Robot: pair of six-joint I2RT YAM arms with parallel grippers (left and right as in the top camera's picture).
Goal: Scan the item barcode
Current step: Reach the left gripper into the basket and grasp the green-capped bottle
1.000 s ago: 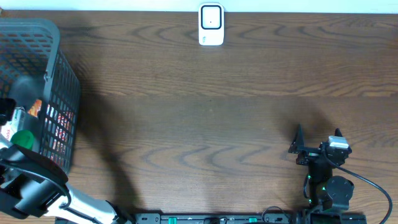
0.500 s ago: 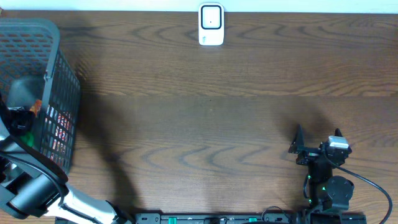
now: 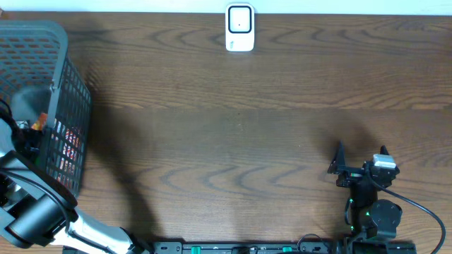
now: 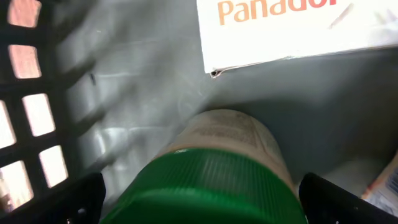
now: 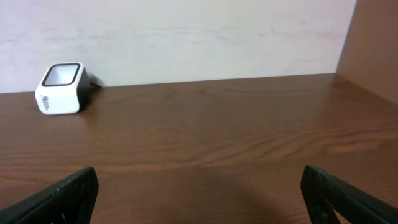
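Left gripper (image 4: 202, 196) in basket (image 3: 63, 63), jaws apart astride bottle (image 4: 230, 137), lined up for a grasp | bottle lies beside box (image 4: 280, 31), unlifted | right gripper (image 5: 199, 190) spread, idle, facing scanner (image 3: 239, 28)

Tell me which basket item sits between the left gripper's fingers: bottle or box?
The green-capped bottle, right between the fingers of the open left gripper; the white Panadol box lies farther off, past it.
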